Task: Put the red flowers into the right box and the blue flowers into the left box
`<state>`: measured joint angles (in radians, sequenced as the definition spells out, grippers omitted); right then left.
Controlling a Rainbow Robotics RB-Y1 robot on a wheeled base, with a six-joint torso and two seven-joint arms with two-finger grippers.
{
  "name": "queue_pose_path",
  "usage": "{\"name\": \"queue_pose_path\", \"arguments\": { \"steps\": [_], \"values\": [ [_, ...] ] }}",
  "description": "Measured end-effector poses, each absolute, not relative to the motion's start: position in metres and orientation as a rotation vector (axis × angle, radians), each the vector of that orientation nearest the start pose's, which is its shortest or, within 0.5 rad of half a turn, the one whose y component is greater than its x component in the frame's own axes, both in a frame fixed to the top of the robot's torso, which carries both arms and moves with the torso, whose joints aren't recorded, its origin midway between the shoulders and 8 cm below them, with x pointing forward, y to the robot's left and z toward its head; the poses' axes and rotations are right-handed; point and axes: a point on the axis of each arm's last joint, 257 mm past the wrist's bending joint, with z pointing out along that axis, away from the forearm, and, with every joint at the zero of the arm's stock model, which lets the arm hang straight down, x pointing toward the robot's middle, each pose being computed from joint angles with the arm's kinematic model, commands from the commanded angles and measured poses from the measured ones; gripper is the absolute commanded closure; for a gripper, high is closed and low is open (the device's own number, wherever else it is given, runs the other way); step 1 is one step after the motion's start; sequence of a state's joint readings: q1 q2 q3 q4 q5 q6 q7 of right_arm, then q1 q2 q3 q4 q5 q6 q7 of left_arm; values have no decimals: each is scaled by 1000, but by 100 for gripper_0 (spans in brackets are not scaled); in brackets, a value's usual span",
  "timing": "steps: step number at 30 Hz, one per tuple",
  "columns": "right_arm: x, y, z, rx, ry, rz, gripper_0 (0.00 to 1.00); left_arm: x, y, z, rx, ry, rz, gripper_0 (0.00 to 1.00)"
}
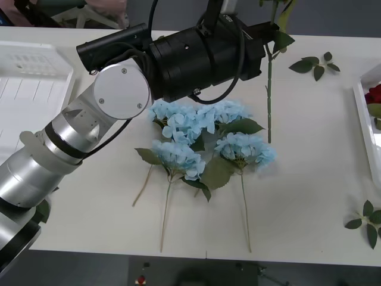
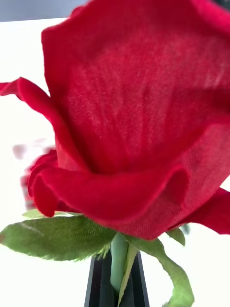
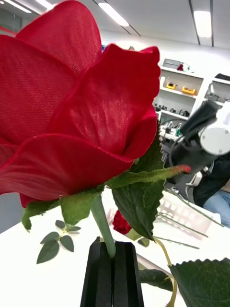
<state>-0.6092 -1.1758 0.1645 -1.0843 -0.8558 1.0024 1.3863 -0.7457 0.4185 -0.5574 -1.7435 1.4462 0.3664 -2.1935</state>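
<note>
My left gripper [image 3: 111,247] is shut on the green stem of a red flower [image 3: 72,110], just under its head. In the front view my left arm [image 1: 202,53] reaches across the table's far side, and that stem [image 1: 269,101] hangs down beside it. My right gripper [image 2: 117,261] is shut on the stem of a red flower [image 2: 139,120] over a white surface. Another red flower [image 1: 374,94] lies in the right box [image 1: 362,119] at the right edge. Several blue flowers [image 1: 202,137] lie mid-table. The left box [image 1: 36,89] stands at the far left.
Loose green leaf sprigs lie at the far right [image 1: 315,64] and near the front right corner [image 1: 366,220]. The blue flowers' long stems [image 1: 245,208] point toward the table's front edge. Bare white table lies between the flowers and each box.
</note>
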Motion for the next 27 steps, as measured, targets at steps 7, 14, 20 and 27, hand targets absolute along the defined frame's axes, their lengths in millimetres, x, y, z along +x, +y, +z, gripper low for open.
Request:
{"name": "queue_pose_path", "arguments": {
  "steps": [7, 14, 20, 27],
  "values": [
    [544, -660, -150, 393, 2258, -455, 100, 467, -127, 41, 857, 1205, -882, 100],
    [537, -679, -187, 350, 2259, -564, 97, 467, -127, 41, 857, 1205, -882, 100],
    [540, -673, -194, 369, 2252, -535, 52, 467, -127, 41, 857, 1205, -882, 100],
    [543, -665, -196, 406, 2248, -467, 31, 467, -127, 41, 857, 1205, -882, 100]
  ]
}}
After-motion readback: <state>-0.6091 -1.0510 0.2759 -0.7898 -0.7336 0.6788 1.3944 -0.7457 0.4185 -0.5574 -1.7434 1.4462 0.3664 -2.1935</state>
